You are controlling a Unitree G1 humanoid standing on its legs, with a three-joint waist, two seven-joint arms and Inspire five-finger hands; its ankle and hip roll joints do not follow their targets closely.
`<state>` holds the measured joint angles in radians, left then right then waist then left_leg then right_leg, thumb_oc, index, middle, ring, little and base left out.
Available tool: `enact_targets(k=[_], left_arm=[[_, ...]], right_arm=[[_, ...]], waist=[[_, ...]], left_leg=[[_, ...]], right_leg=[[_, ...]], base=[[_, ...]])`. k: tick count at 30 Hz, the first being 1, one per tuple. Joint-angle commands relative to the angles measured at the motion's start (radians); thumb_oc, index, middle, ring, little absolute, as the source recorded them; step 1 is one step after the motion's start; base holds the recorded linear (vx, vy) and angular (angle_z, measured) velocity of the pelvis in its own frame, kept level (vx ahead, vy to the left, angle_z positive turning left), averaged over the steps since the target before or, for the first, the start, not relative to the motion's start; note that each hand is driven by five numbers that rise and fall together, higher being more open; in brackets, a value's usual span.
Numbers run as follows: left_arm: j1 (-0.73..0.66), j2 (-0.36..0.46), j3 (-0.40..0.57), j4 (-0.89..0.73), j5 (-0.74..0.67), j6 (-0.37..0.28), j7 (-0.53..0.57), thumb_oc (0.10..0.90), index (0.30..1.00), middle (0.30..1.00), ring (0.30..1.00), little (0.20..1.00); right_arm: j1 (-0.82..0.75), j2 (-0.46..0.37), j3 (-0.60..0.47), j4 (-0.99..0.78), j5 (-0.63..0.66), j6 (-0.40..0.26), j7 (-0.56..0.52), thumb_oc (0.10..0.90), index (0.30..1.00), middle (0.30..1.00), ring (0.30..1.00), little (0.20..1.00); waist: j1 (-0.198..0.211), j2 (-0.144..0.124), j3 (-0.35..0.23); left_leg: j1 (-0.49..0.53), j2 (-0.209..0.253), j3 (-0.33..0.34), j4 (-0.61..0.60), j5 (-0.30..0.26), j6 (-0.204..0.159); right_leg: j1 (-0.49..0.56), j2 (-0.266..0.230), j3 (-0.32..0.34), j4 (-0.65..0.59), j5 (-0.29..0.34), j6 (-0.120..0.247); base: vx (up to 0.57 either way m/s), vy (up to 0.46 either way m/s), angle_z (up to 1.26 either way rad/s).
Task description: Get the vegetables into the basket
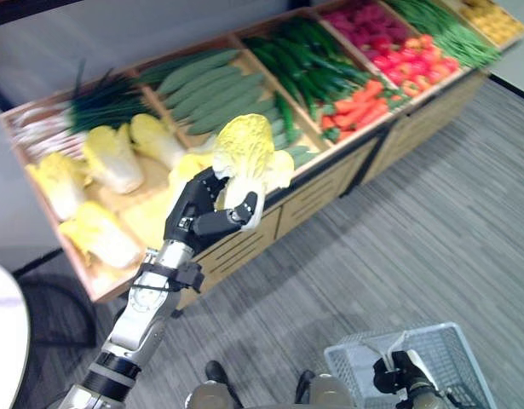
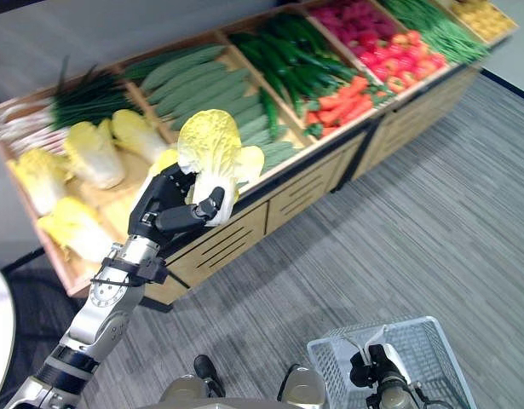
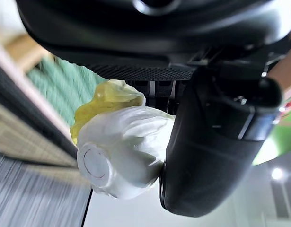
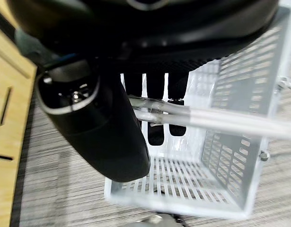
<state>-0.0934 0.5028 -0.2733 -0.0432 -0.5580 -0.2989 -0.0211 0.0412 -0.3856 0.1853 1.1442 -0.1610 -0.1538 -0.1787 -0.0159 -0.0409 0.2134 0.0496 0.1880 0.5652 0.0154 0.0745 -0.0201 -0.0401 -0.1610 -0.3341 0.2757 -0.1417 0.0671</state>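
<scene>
My left hand [image 1: 200, 213] is shut on a yellow-and-white napa cabbage [image 1: 244, 162], held upright above the front edge of the wooden produce stand [image 1: 321, 183]. The left wrist view has the cabbage's white stem end [image 3: 121, 158] pressed against the thumb [image 3: 216, 151]. Low at the right, my right hand [image 1: 396, 375] is shut on the metal handle [image 4: 207, 118] of a light-grey plastic basket [image 1: 453, 358], which hangs above the grey floor. The basket's slatted bottom [image 4: 183, 182] holds nothing.
The stand's bins hold more napa cabbages [image 1: 112, 158], scallions [image 1: 91, 106], cucumbers [image 1: 215, 89], dark green peppers [image 1: 304, 60], carrots [image 1: 359, 106], red peppers [image 1: 415, 60] and green beans [image 1: 440, 30]. A white round table edge [image 1: 4, 332] sits at the lower left. Striped grey carpet [image 1: 398, 247] lies between stand and basket.
</scene>
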Motion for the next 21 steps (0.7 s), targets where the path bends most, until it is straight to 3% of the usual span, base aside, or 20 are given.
enact_targets(k=[1,3,5,7,8,9,10,11,12,14,17,21], left_arm=[[-0.073,0.007,0.028,-0.177,0.000,-0.115,-0.023,0.400,0.300,0.300,0.300,0.300],[-0.081,-0.002,0.022,-0.174,-0.008,-0.114,-0.024,0.400,0.300,0.300,0.300,0.300],[-0.103,-0.024,0.002,-0.164,-0.023,-0.109,-0.042,0.400,0.300,0.300,0.300,0.300],[-0.108,-0.029,-0.002,-0.158,-0.027,-0.111,-0.047,0.400,0.300,0.300,0.300,0.300],[-0.108,-0.032,-0.006,-0.159,-0.027,-0.112,-0.047,0.400,0.300,0.300,0.300,0.300],[-0.110,-0.035,-0.011,-0.162,-0.021,-0.114,-0.041,0.400,0.300,0.300,0.300,0.300],[-0.103,-0.037,-0.012,-0.168,-0.009,-0.114,-0.032,0.400,0.300,0.300,0.300,0.300],[-0.092,-0.041,-0.004,-0.166,0.002,-0.116,-0.026,0.400,0.300,0.300,0.300,0.300],[-0.092,-0.041,-0.004,-0.166,0.002,-0.116,-0.026,0.400,0.300,0.300,0.300,0.300],[-0.088,-0.041,-0.010,-0.159,0.001,-0.124,-0.024,0.400,0.300,0.300,0.300,0.300],[-0.107,-0.043,-0.024,-0.145,-0.013,-0.134,-0.026,0.400,0.300,0.300,0.300,0.300],[-0.115,-0.045,-0.044,-0.137,-0.024,-0.132,-0.042,0.400,0.300,0.300,0.300,0.300]], right_arm=[[0.005,-0.018,0.031,-0.039,-0.008,-0.049,-0.033,0.400,0.300,0.300,0.300,0.300],[0.013,-0.023,0.026,-0.047,-0.003,-0.051,-0.036,0.400,0.300,0.300,0.300,0.300],[0.017,-0.042,0.017,-0.057,0.009,-0.056,-0.045,0.400,0.300,0.300,0.300,0.300],[0.016,-0.047,0.017,-0.055,0.011,-0.059,-0.044,0.400,0.300,0.300,0.300,0.300],[0.011,-0.054,0.020,-0.047,0.011,-0.057,-0.045,0.400,0.300,0.300,0.300,0.300],[-0.002,-0.062,0.025,-0.048,0.014,-0.056,-0.047,0.400,0.300,0.300,0.300,0.300],[-0.013,-0.069,0.032,-0.060,0.018,-0.054,-0.049,0.400,0.300,0.300,0.300,0.300],[-0.008,-0.077,0.032,-0.058,0.019,-0.063,-0.050,0.400,0.300,0.300,0.300,0.300],[-0.008,-0.077,0.032,-0.058,0.019,-0.063,-0.050,0.400,0.300,0.300,0.300,0.300],[-0.005,-0.089,0.032,-0.051,0.014,-0.068,-0.054,0.400,0.300,0.300,0.300,0.300],[-0.007,-0.114,0.022,-0.051,0.017,-0.077,-0.059,0.400,0.300,0.300,0.300,0.300],[0.018,-0.110,0.006,-0.032,0.011,-0.074,-0.048,0.400,0.300,0.300,0.300,0.300]], waist=[[0.005,-0.045,-0.090],[-0.004,-0.038,-0.088],[-0.024,-0.031,-0.063],[-0.025,-0.025,-0.053],[-0.021,-0.023,-0.048],[-0.004,-0.014,-0.040],[0.022,-0.009,-0.041],[0.050,-0.006,-0.040],[0.050,-0.007,-0.042],[0.057,0.003,-0.043],[0.047,0.022,-0.040],[0.029,0.029,-0.058]], left_leg=[[-0.069,-0.022,-0.028,0.022,-0.031,-0.056],[-0.084,0.010,-0.027,0.031,0.005,-0.082],[-0.125,0.089,-0.052,0.190,0.018,-0.127],[-0.131,0.115,-0.091,0.251,0.027,-0.144],[-0.135,0.111,-0.146,0.288,0.033,-0.144],[-0.157,0.088,-0.235,0.307,0.075,-0.128],[-0.176,0.018,-0.373,0.279,0.066,-0.112],[-0.185,-0.068,-0.530,0.207,0.000,-0.088],[-0.185,-0.068,-0.529,0.204,0.004,-0.088],[-0.199,-0.090,-0.634,0.112,0.006,-0.085],[-0.210,-0.090,-0.678,0.031,0.046,-0.103],[-0.163,-0.094,-0.633,-0.009,0.021,-0.086]], right_leg=[[0.077,-0.039,0.003,-0.143,0.084,0.087],[0.090,-0.007,0.002,-0.174,0.072,0.071],[0.108,0.029,0.025,-0.188,0.053,0.033],[0.114,0.049,0.046,-0.186,0.044,0.019],[0.113,0.057,0.069,-0.181,0.037,0.011],[0.101,0.067,0.092,-0.179,0.052,-0.002],[0.090,0.068,0.134,-0.184,0.059,0.001],[0.088,0.073,0.211,-0.201,0.072,0.010],[0.086,0.073,0.211,-0.203,0.074,0.010],[0.083,0.088,0.280,-0.217,0.086,0.017],[0.075,0.093,0.348,-0.244,0.101,0.027],[0.082,0.069,0.377,-0.252,0.101,0.050]], base=[[-0.07,-0.420,-0.50],[-0.07,-0.422,-0.43],[-0.05,-0.394,-0.14],[0.00,-0.148,-0.23],[-0.04,-0.124,-0.53],[-0.06,-0.049,-0.59],[-0.02,-0.049,-0.58],[0.04,-0.028,-1.10],[0.08,-0.040,-1.66],[0.06,0.011,-1.57],[0.03,0.108,-0.70],[0.07,0.190,-0.77]])
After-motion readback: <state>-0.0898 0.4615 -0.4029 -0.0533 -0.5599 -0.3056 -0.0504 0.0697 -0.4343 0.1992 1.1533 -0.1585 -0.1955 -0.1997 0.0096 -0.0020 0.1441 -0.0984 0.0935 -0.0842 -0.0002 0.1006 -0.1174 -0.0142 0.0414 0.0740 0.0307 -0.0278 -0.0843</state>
